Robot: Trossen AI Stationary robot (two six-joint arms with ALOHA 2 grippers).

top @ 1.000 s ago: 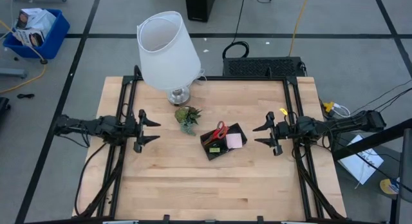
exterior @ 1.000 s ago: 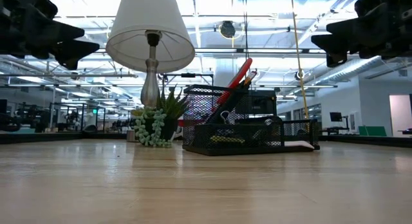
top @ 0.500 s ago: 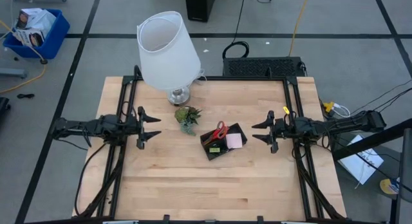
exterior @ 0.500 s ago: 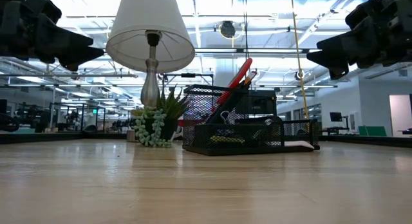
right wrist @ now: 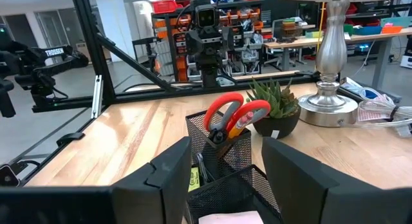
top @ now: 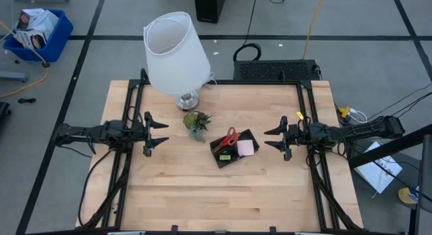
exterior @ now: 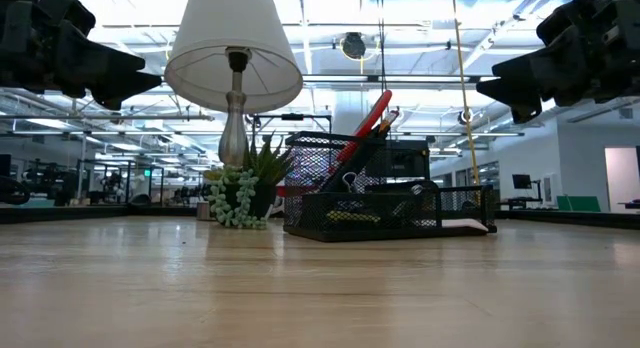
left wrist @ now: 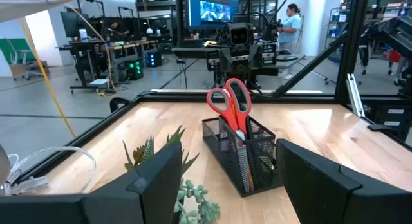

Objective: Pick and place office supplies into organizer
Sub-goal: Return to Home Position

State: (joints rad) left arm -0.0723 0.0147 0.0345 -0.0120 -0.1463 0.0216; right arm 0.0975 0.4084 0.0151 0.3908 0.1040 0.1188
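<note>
Left end effector (top: 160, 134): released, fingers spread wide, holding nothing. Raised over the left side of the tabletop (top: 202, 194), well apart from all else.

Lamp (top: 177, 56): white shade on a metal base, at the far side. No part of the job.

Plant (top: 196, 124): small and green, just beside the organizer on its left.

Organizer (top: 250, 136): black mesh tray near the centre, set at an angle. Contents:
- Red-handled scissors (top: 229, 136), blades down in the tall cup, handles leaning out above the rim.
- Pink sticky-note pad (top: 246, 148), in the low section.
- Yellow-green piece (top: 225, 156), in a section beside it.

Right end effector (top: 267, 139): released, fingers apart, empty. Raised over the right side, facing the organizer.

Status, as judged: sorting at or near its end, 2 arms parked at the sides.

Risks:
- Scissors top-heavy in the cup, liable to tip out or drag the light tray if brushed.
- Any low sweep toward the centre likely to clip the handles, the plant or the lamp shade.
</note>
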